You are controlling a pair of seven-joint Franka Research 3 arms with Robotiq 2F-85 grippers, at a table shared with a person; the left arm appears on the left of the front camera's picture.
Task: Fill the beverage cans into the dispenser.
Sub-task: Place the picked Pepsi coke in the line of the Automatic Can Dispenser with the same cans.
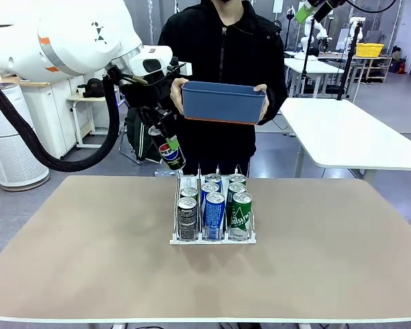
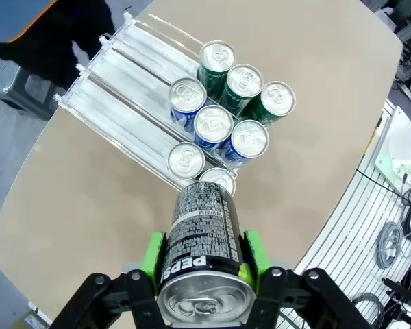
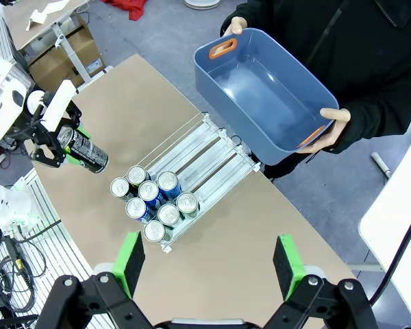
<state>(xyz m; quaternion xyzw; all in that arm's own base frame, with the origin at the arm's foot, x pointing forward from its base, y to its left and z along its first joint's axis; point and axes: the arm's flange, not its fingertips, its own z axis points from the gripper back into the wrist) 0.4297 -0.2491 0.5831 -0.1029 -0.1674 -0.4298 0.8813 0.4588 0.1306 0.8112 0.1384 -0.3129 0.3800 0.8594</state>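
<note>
My left gripper [image 1: 164,142] is shut on a black can [image 1: 170,153] with a round red-white-blue logo, tilted in the air above the back left of the dispenser [image 1: 212,240]. In the left wrist view the green pads [image 2: 153,252] clamp this can [image 2: 204,236] on both sides, over the near end of the rack [image 2: 116,79]. The rack's front end holds two dark grey cans [image 1: 187,218], three blue cans [image 1: 214,214] and three green cans [image 1: 240,212]. My right gripper [image 3: 209,267] hangs open high above the table, looking down on the rack [image 3: 212,152].
A person at the far side holds an empty blue bin [image 1: 222,101] with both hands above the table's far edge. The bin [image 3: 260,96] is held just beyond the rack's back end. Bare tabletop [image 1: 89,240] lies on both sides of the rack.
</note>
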